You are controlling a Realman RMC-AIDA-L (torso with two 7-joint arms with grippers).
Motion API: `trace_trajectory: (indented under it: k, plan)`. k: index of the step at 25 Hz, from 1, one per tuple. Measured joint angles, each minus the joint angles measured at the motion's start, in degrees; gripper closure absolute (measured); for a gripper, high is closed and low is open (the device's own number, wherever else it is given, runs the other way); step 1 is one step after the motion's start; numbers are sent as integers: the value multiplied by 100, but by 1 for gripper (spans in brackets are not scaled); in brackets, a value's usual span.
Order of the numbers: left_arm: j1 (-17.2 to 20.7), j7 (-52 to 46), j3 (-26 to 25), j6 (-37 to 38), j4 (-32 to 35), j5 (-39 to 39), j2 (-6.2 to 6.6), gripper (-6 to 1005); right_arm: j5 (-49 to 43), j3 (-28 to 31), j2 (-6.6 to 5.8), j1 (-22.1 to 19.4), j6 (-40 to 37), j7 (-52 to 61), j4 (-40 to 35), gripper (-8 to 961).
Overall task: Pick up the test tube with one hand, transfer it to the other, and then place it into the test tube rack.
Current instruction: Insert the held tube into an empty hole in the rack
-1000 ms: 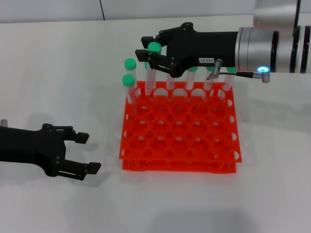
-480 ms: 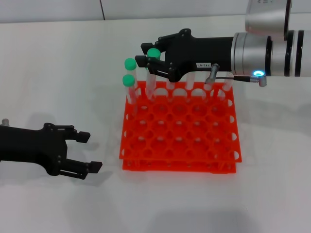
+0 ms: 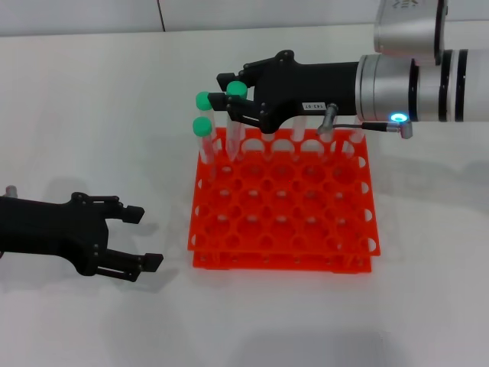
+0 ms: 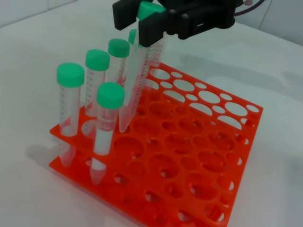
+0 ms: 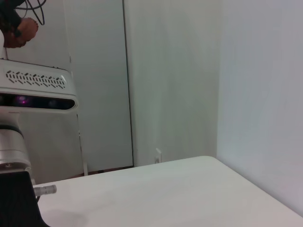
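My right gripper (image 3: 229,95), black with a small white label, is shut on the test tube (image 3: 232,130) just under its green cap. It holds the tube a little tilted over the back left corner of the orange-red test tube rack (image 3: 279,260). In the left wrist view the tube (image 4: 135,80) reaches down with its tip in or just at a hole of the rack (image 4: 189,156). My left gripper (image 3: 145,237), black and unlabelled, is open and empty, low over the table left of the rack.
Two green-capped tubes (image 3: 202,115) stand in the rack's left column, and more stand along the back row under my right arm. The left wrist view shows several of them (image 4: 97,61). The right wrist view shows only walls, a door, the white table and a camera unit on my body.
My right gripper has moved a little left and down, bringing the held tube lower into the rack's back left corner. The left gripper has barely moved.
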Motion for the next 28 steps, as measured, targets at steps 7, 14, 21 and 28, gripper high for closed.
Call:
trace_trajectory:
  k: [7, 14, 21, 28]
  plan:
    - [0, 7, 0, -4, -7, 0, 0, 105, 1, -52, -1, 12, 115, 0, 1, 688]
    - [0, 13, -1, -17, -20, 0, 0, 104, 2, -223, 0, 81, 299, 0, 55, 688]
    - [0, 13, -1, -17, -21, 0, -8, 105, 1, -245, 0, 84, 311, 0, 81, 688]
    - [0, 14, -1, -17, -22, 0, -20, 105, 1, -301, 9, 86, 345, 12, 131, 688]
